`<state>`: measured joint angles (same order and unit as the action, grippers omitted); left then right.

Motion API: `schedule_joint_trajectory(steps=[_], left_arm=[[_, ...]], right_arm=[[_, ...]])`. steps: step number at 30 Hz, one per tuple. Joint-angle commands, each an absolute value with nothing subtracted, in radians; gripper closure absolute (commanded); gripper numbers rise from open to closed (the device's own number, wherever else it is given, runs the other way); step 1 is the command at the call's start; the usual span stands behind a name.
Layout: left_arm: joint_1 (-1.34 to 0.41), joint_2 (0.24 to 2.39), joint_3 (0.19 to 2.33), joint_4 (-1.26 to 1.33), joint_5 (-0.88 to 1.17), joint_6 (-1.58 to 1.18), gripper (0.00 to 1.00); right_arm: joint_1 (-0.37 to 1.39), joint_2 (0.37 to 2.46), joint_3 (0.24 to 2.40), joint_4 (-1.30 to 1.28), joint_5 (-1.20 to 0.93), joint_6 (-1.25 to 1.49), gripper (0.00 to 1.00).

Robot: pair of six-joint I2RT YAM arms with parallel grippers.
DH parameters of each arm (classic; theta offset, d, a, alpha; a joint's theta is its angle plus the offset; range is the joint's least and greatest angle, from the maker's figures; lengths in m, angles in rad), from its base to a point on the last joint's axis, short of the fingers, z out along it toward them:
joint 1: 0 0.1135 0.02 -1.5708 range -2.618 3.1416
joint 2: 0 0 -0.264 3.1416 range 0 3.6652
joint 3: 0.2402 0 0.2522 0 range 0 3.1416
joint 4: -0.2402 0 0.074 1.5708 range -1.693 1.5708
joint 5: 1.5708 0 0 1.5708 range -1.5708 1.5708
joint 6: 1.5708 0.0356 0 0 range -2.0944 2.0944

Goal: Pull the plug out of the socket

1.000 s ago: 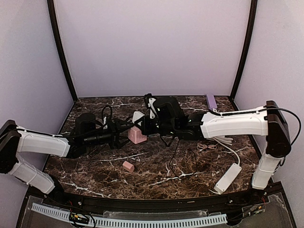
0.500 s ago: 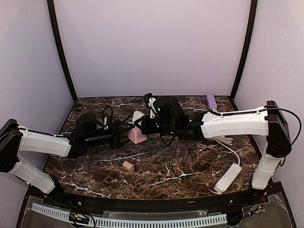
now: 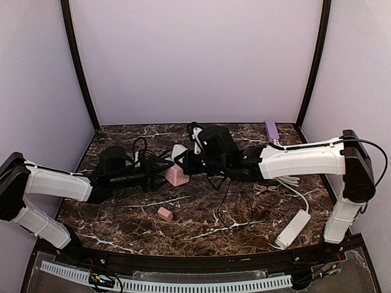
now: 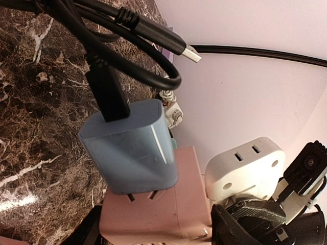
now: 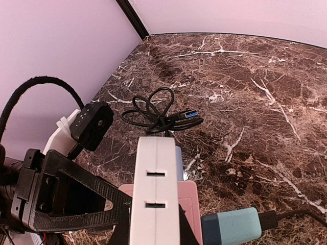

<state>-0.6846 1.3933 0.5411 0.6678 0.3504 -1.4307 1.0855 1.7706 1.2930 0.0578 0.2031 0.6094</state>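
The pink socket cube (image 3: 177,177) is held up above the table. A white plug (image 3: 178,149) sits on its top. My right gripper (image 3: 183,160) is shut on the white plug, which fills the middle of the right wrist view (image 5: 156,194), with the socket (image 5: 190,199) just below it. My left gripper (image 3: 166,173) is shut on the socket's left part, one finger on each side. In the left wrist view the socket (image 4: 168,209) lies deep between my fingers. A blue-grey plug (image 4: 130,153) is pushed into it, beside the white plug (image 4: 245,171). I cannot tell whether the white plug's prongs are out.
A teal plug (image 5: 230,227) with a black cable sits in the socket's side. A coiled black USB cable (image 5: 158,115) lies behind the socket. A small flat pink block (image 3: 165,213), a long white power strip (image 3: 293,227), loose cables (image 3: 235,207) and a purple item (image 3: 272,129) lie on the table.
My left gripper has closed on the socket. The right gripper, white plug and socket have barely moved.
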Motion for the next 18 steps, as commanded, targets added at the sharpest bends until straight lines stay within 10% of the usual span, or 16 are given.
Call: schedule_joint_trajectory(steps=[1, 18], left_arm=[[-0.698, 1.383, 0.554, 0.661, 0.353, -1.396, 0.75], [-0.698, 1.362, 0.54, 0.678, 0.341, -1.387, 0.9]], right_arm=[[1.093, 1.713, 1.278, 0.156, 0.224, 0.641, 1.0], [1.084, 1.687, 1.214, 0.147, 0.288, 0.783, 1.0]])
